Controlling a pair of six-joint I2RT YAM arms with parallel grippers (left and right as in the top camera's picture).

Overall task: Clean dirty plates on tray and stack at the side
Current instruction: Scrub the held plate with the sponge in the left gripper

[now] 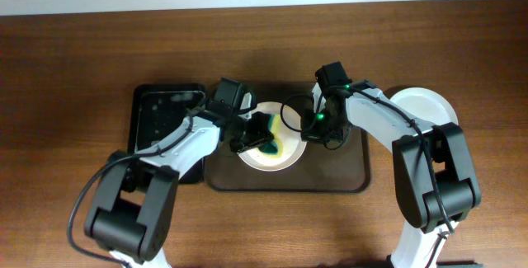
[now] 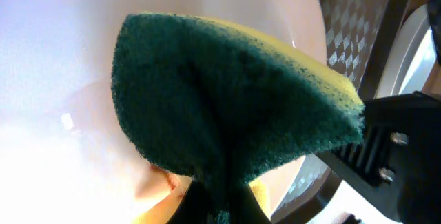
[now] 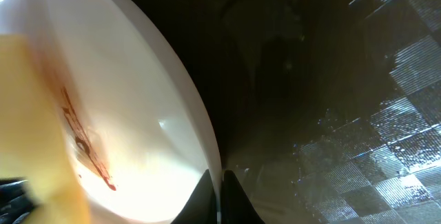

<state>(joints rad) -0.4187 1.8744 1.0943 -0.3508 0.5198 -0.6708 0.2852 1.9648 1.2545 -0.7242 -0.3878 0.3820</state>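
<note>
A pale plate [image 1: 285, 157] lies on the dark brown tray [image 1: 346, 173]. My left gripper [image 1: 250, 138] is shut on a green and yellow sponge [image 1: 266, 136] and presses it onto the plate's left part. In the left wrist view the sponge [image 2: 227, 93] fills the middle over the plate [image 2: 55, 58], and the jaws [image 2: 220, 207] show at the bottom edge. My right gripper [image 1: 317, 133] is shut on the plate's right rim; its jaws [image 3: 220, 186] pinch the rim. A red sauce smear [image 3: 83, 141] shows on the plate [image 3: 145, 93]. A white plate [image 1: 425, 107] sits on the table at the right.
A smaller black tray [image 1: 161, 111] lies left of the brown tray, under my left arm. The brown tray's wet, textured floor [image 3: 331, 100] is bare to the plate's right. The wooden table's far edge meets a white wall.
</note>
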